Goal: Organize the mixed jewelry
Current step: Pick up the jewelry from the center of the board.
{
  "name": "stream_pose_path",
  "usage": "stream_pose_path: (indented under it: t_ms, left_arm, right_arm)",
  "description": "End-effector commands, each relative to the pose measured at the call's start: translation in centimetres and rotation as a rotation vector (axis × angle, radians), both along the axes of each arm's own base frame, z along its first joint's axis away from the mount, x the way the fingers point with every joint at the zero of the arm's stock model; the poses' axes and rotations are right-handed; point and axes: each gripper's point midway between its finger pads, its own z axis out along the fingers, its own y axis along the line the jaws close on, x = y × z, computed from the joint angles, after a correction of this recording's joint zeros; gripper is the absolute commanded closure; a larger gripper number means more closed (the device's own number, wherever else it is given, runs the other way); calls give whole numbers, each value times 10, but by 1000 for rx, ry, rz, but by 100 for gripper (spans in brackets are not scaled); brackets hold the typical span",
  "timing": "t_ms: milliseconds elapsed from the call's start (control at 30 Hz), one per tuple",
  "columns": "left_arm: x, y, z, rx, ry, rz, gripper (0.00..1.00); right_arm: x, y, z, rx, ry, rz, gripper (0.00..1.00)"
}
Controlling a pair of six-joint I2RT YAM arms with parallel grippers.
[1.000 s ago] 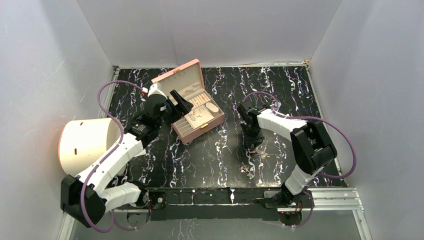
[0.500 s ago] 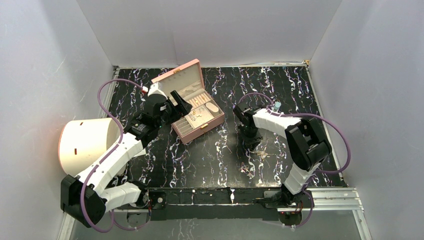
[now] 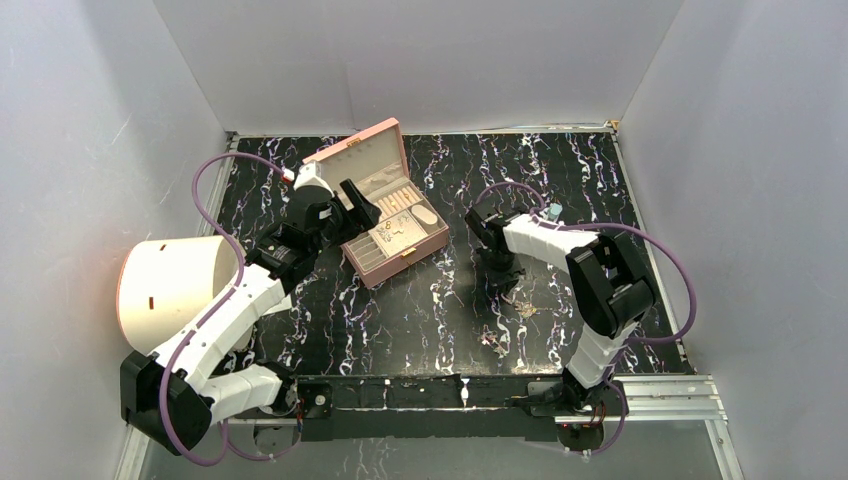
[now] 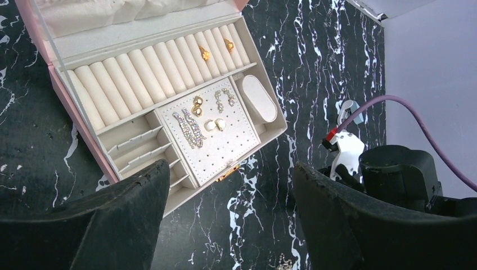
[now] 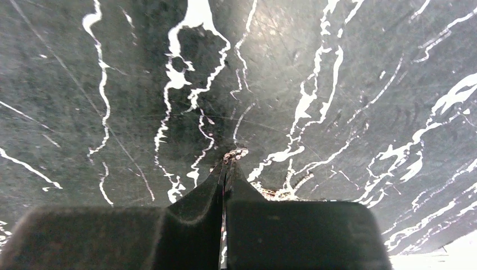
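Observation:
Loose mixed jewelry (image 3: 520,306) lies scattered on the black marbled table in front of the right arm, with another small cluster (image 3: 492,341) nearer the bases. My right gripper (image 3: 503,286) is down on the table. In the right wrist view its fingertips (image 5: 228,163) are pinched together on a thin silvery chain piece (image 5: 236,152), and more chain (image 5: 275,194) lies just to the right. My left gripper (image 4: 229,169) hangs open above the open pink box (image 4: 129,70), with nothing between its fingers. Gold pieces (image 4: 205,53) and chains (image 4: 188,128) sit in the box.
The pink box (image 3: 356,150) stands open at the back left of the table. A large white cylinder (image 3: 170,285) lies at the left edge. A small pale blue bit (image 3: 553,212) rests behind the right arm. Grey walls close in three sides.
The right gripper's jaws have closed onto the chain piece, and its wrist has shifted slightly left. The left gripper stays open and has barely moved.

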Motion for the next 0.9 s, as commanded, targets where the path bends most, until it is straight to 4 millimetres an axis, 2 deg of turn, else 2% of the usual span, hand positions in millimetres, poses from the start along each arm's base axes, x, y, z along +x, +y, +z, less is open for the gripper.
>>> stream_pose_path:
  t_ms: [0,133,267,400,700,867]
  left_arm:
    - [3,7,21,1,-53,25,23]
    - [1,8,20,1,-52,25,23]
    - [0,8,20,-2,-50,25,23]
    - [-2,9,24,-1,-56,25,23]
    - [-3,11,22,-2,-55,29,23]
    - [-2,7,21,-15,-51,24,23]
  right_arm:
    - [25,41,-1,165,-48,14,93]
    - [38,70,3,285,-71,60,91]
    - [58,79,1,291,-120,70,88]
    - [65,72,-1,237,-138,47,84]
    - [40,49,3,186,-114,33,77]
    - [37,46,6,170,-109,33,76]
